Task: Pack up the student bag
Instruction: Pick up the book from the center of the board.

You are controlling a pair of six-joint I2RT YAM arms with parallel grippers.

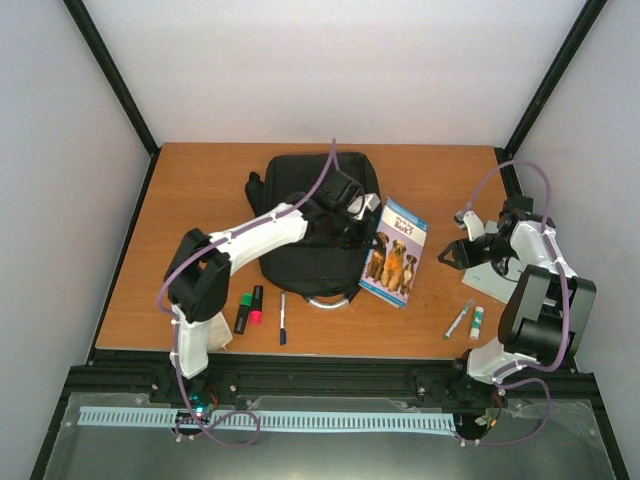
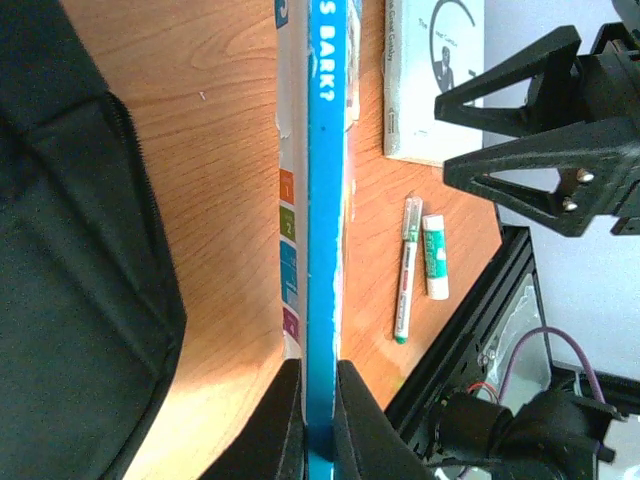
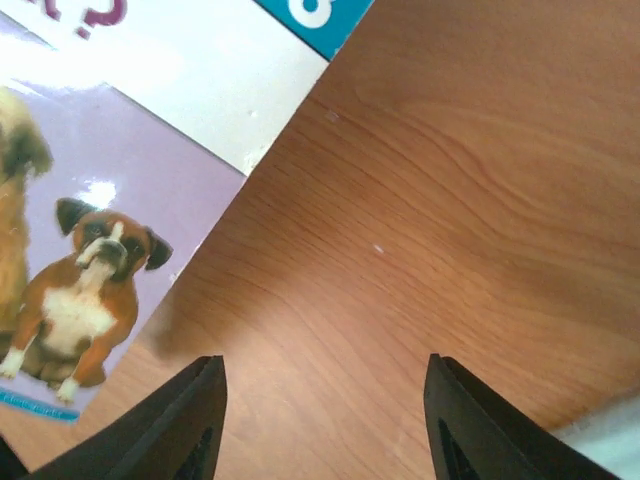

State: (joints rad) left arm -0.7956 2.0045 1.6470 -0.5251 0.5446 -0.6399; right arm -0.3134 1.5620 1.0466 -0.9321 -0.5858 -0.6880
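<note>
The left gripper (image 2: 320, 405), clamped on the thin blue dog-cover book (image 2: 325, 200) (pinched at its edge), has the large black fabric backpack (image 1: 295, 180) just to its left, while the right gripper (image 3: 322, 380) stands with jaws apart and empty.

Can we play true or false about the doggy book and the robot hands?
1. The left gripper pinches the book. True.
2. The right gripper holds a pen. False: it is open and empty, over bare table.
3. The book is inside the bag. False: it is outside, next to the bag.
4. A glue stick lies next to a marker. True.
</note>
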